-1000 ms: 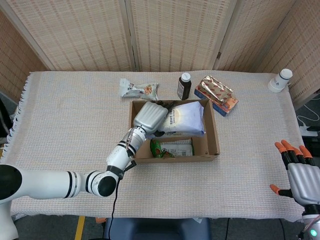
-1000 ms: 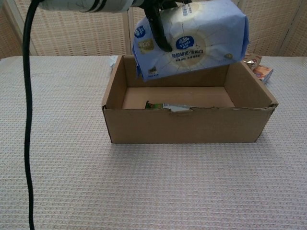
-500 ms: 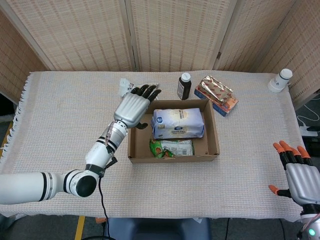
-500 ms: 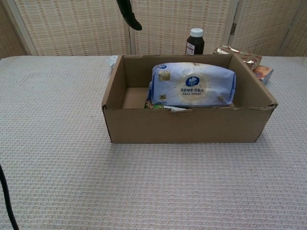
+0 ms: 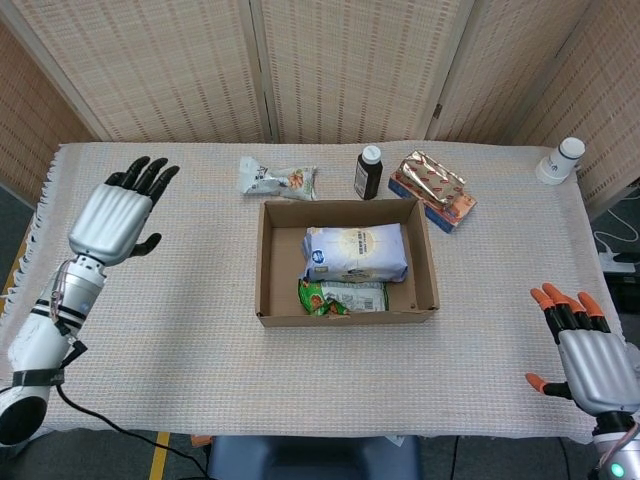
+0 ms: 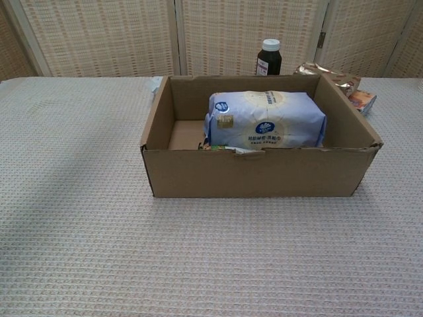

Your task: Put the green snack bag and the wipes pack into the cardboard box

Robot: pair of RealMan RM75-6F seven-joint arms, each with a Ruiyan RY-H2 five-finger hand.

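- wipes pack [image 5: 356,251] lies inside the cardboard box [image 5: 271,262], with the green snack bag [image 5: 343,297] touching it at 6 o'clock.
- left robot hand [image 5: 113,212], at 9 o'clock of the box, is spread and holds nothing.
- right robot hand [image 5: 589,352], near 4 o'clock, is likewise spread and empty.
- we judge both items placed; we would keep both hands clear of the box walls.

Bright, even light, soft shadows only; both views sharp, no glare, slight edge distortion.
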